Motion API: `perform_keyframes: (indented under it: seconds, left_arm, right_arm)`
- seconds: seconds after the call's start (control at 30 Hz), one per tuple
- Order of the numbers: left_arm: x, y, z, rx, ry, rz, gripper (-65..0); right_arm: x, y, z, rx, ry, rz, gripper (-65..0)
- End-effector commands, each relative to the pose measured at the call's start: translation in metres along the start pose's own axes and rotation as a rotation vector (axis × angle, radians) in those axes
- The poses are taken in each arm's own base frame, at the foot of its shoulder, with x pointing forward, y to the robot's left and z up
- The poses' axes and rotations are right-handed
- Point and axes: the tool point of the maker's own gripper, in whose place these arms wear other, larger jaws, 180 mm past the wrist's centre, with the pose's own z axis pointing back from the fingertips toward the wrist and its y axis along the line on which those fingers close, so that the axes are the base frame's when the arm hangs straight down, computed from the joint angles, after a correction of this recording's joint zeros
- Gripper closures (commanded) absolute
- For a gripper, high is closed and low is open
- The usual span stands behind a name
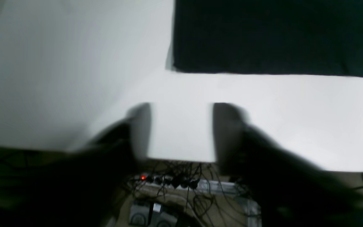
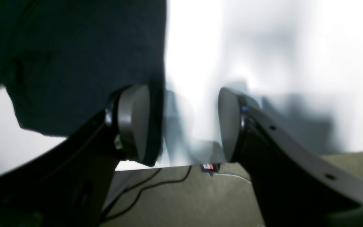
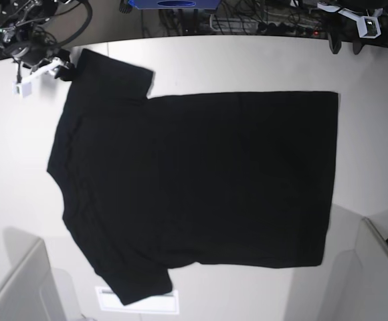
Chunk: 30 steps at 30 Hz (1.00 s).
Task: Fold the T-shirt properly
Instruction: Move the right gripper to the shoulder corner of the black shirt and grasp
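Black T-shirt [image 3: 201, 187] spread flat, plain side up, on white surface [image 3: 247, 63], left gripper [image 1: 181, 132] spread apart and empty, right gripper [image 2: 184, 123] parted beside a sleeve edge, holding nothing

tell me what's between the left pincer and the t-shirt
Only bare white table separates the left pincer from the T-shirt, as the left wrist view shows.

Broad white smooth-topped table [image 3: 247, 63] carries large black short-sleeved cloth T-shirt [image 3: 194, 194], spread flat, plain side up; sleeves toward base view's left, straight hem toward its right; lower sleeve overlaps small white rectangular label [image 3: 140, 302] near table's front edge; pale grey angled panels [image 3: 20, 284] rest at both front corners.
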Motion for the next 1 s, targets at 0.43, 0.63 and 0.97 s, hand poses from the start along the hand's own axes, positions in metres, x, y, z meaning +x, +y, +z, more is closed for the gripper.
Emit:
perform_keyframes:
  seconds: [0.43,0.63,0.97]
  left_arm:
    - [0.012,0.004,-0.043,-0.135,0.057,0.313,-38.0]
    - [0.028,0.024,-0.041,-0.127,0.025,0.329,-38.0]
    - [0.025,0.046,-0.052,-0.105,0.055,0.337,-38.0]
  right_arm:
    - [-0.001,0.010,-0.023,0.077,0.046,0.002,-33.6]
    - [-0.015,0.025,-0.031,0.109,0.091,0.057,-33.5]
    - [-0.026,0.020,-0.042,0.132,0.103,0.001,-25.2]
